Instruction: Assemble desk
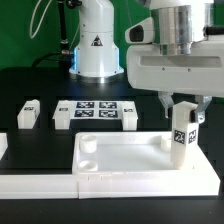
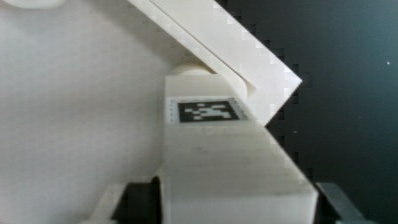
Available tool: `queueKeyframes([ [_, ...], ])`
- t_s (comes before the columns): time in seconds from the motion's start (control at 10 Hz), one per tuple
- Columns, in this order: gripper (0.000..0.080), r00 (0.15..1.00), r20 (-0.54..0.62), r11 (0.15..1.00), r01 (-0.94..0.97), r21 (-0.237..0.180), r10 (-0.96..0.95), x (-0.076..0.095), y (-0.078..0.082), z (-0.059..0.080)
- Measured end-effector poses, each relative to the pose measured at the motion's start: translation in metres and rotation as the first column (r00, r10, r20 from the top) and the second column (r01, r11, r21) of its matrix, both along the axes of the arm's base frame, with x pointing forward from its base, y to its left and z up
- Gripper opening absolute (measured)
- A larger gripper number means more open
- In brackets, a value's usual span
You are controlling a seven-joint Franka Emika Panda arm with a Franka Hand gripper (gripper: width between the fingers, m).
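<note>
Gripper (image 1: 183, 108) jaws were part-closed on the flat sides of a short square white plastic leg (image 1: 183, 138), upright over the near corner, exterior view's right, of the large white rimmed plastic desk top (image 1: 120, 168). Judged light, rigid, smooth: hold high, squarely.

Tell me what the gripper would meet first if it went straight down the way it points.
The gripper holds a leg, so the leg's lower end leads. It would likely meet the desk top at the corner on the exterior view's right; whether rim or inner floor, depth leaves unclear.
</note>
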State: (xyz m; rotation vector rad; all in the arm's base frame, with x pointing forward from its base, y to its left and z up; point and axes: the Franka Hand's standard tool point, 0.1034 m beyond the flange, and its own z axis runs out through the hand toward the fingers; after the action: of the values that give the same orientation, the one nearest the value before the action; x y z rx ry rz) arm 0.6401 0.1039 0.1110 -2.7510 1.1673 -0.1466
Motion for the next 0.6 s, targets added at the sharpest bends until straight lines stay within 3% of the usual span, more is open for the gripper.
queueKeyframes([
  [0.1,0.0516,0.987,0.012,0.987,-0.158,-0.032,0.159,-0.0007,0.0029,-0.0002],
  [0.2,0.0606,0.933,0.0,0.93,-0.36,-0.073,0.361,-0.0022,0.0077,0.0003],
  [0.4,0.064,0.766,-0.056,0.761,-0.642,-0.092,0.64,-0.0042,0.0107,0.0019],
  [0.6,0.0648,0.67,-0.05,0.662,-0.741,-0.112,0.741,-0.0033,0.0094,0.0011],
])
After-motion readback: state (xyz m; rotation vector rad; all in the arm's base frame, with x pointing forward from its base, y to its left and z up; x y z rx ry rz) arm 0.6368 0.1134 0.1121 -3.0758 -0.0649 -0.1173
